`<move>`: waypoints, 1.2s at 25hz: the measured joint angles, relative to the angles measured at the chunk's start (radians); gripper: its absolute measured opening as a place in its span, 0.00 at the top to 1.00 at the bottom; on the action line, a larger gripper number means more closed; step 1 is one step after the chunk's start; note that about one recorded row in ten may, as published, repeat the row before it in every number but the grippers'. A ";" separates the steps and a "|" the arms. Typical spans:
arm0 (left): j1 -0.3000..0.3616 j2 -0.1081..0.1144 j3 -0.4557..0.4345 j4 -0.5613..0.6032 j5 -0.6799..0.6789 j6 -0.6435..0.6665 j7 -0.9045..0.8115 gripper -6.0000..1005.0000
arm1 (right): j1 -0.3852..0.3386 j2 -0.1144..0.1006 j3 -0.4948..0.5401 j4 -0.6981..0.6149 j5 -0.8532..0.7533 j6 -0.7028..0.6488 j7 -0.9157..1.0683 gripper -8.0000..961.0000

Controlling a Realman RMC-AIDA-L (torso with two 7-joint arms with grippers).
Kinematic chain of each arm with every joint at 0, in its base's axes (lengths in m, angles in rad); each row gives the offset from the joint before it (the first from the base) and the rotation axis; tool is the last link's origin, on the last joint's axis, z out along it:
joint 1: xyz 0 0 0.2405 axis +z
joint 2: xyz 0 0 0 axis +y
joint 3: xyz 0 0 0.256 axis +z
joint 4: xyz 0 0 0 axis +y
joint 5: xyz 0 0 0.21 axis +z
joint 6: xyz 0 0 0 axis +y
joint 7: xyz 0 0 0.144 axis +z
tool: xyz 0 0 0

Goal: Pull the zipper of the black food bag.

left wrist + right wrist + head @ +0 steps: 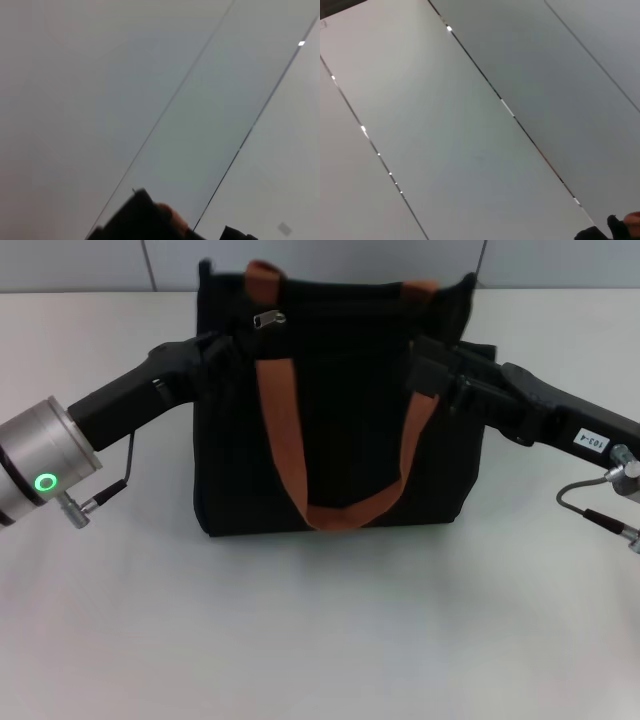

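The black food bag [352, 400] stands upright in the middle of the white table in the head view. Its orange-brown handle [283, 430] hangs down the front face. The silver zipper [268, 319] pull lies near the bag's top left corner. My left gripper [213, 348] presses against the bag's upper left side, just below and left of the zipper pull. My right gripper [432, 368] sits against the bag's upper right side. A black bag corner [137, 220] shows in the left wrist view, and a small black bag edge [600, 232] in the right wrist view.
The white table [320, 640] stretches out in front of the bag and to both sides. A grey panelled wall [330, 260] rises close behind it and fills both wrist views.
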 joint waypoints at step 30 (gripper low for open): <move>-0.004 -0.001 0.008 -0.030 -0.012 0.046 -0.042 0.97 | 0.152 0.008 -0.025 0.014 0.015 0.242 0.193 0.18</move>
